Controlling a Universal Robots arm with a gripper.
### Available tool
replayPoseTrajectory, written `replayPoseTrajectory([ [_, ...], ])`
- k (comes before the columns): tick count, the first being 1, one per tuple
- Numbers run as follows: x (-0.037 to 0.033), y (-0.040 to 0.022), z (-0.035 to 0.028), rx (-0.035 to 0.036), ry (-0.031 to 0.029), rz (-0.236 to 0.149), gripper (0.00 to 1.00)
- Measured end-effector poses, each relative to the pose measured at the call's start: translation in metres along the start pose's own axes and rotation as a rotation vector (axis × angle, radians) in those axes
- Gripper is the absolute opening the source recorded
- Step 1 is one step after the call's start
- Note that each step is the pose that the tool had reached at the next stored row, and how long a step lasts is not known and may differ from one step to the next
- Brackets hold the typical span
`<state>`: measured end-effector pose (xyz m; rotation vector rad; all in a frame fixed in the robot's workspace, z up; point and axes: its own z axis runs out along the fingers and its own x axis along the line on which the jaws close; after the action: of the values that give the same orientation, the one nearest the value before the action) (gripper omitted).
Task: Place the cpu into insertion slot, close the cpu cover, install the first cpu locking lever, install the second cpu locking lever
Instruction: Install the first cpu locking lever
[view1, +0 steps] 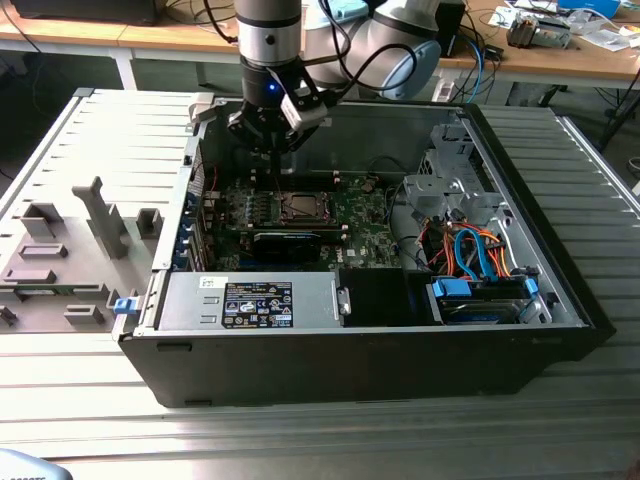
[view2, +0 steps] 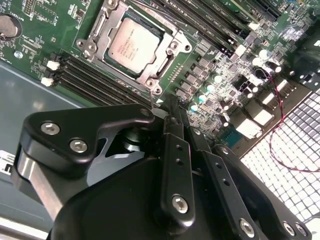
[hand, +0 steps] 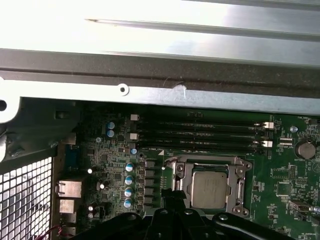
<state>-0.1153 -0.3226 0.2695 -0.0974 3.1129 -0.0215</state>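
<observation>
Over the open computer case (view1: 380, 330), which lies on its side on a ribbed metal desk (view1: 110, 150), the arm's hand (view1: 275, 150) hangs just above the green motherboard (view1: 350, 215), beside the processor socket. From the second wrist view its black fingers (view2: 172, 150) appear drawn close together with nothing between them, so I judge it narrow and empty. The cpu (view2: 134, 44) already sits flat in the socket, its matte silvery top squarely framed in both wrist views, also at (hand: 209, 190). Around it lies the cpu cover (view2: 107, 27), a thin stamped steel frame whose window lets the chip's lid show through; it looks lowered onto the chip, though whether it is fully pressed home cannot be told. Thin wire levers seem to run along the socket's edges, but their locked or free state is unclear. Dark memory slots (hand: 200, 132) run parallel near the socket, and round-topped capacitors (hand: 129, 185) stand in a row beside it.
</observation>
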Motion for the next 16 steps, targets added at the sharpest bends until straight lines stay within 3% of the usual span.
replayPoseTrajectory([
  [16, 0.005, 0.0003, -0.0001, -0.0001, 0.0, 0.0, 0.11],
])
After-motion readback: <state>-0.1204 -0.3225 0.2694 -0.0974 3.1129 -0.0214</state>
